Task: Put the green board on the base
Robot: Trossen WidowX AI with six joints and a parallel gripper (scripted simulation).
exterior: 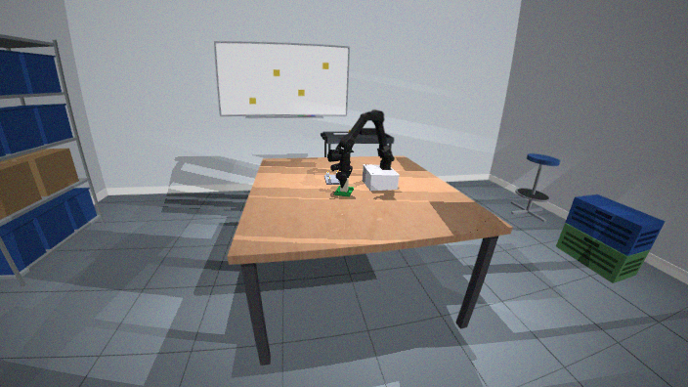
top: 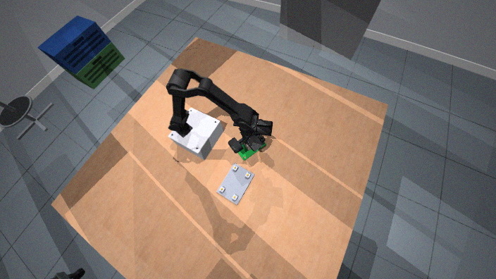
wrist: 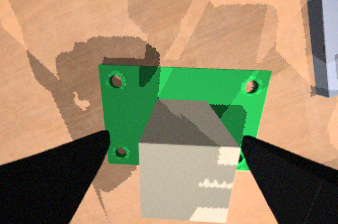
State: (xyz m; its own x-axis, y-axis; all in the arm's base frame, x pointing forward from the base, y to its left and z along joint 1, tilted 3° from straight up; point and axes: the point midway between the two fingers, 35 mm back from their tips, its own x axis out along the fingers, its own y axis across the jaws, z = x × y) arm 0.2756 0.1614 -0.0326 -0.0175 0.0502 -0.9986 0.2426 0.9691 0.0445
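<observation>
Board [top: 244, 155] [exterior: 337, 193] [wrist: 190, 80] lies flat on table [top: 311, 188] [exterior: 365, 226] [wrist: 20, 125], handle [exterior: 344, 187] [wrist: 188, 182] up. Gripper [top: 245, 145] [exterior: 343, 180] [wrist: 175, 139] wide, holding nothing; in the wrist view, one finger stands left of the handle, the other right. Base [top: 235, 182] [exterior: 332, 180] [wrist: 336, 45] sits apart from the board: nearer and slightly left in the top view, farther and left in the exterior view. Four gold pins [top: 247, 175] exposed.
</observation>
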